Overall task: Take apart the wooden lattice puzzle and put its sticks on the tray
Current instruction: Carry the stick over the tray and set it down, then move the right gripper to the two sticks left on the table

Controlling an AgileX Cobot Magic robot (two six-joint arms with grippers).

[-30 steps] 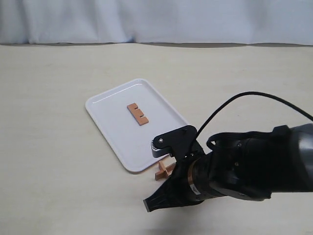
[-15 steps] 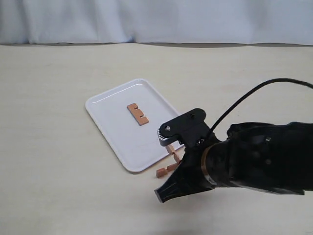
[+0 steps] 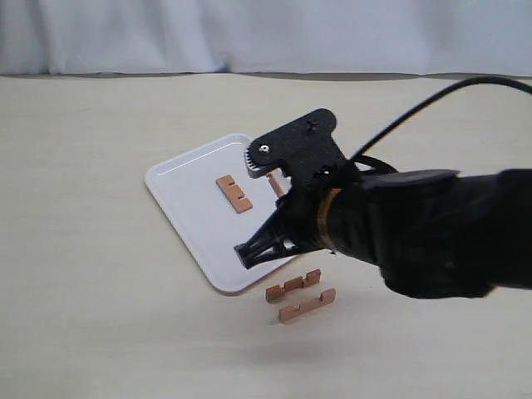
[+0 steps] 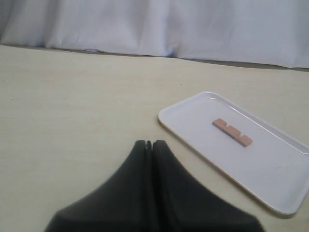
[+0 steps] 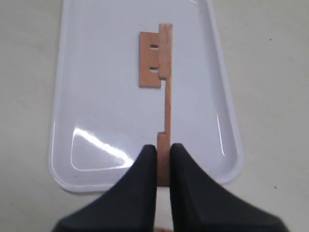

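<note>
No assembled wooden lattice puzzle shows; its sticks lie apart. My right gripper point(image 5: 163, 152) is shut on one end of a notched reddish-brown stick point(image 5: 165, 96), held edge-on above the white tray point(image 5: 96, 96). In the exterior view that gripper point(image 3: 280, 198) hovers over the tray point(image 3: 187, 218), with the held stick's tip point(image 3: 275, 184) showing. One stick point(image 3: 233, 193) lies flat on the tray. Two more sticks point(image 3: 293, 285) point(image 3: 307, 306) lie on the table beside the tray's near edge. My left gripper point(image 4: 150, 144) is shut and empty, off to the tray's side.
The beige tabletop point(image 3: 91, 291) spreads round the tray. A white cloth backdrop point(image 3: 266, 33) closes the far edge. My bulky right arm point(image 3: 416, 237) covers the tray's right corner in the exterior view.
My right gripper has lifted from the table beside the tray and moved up over the tray with one stick. Two sticks were left lying apart on the table.
</note>
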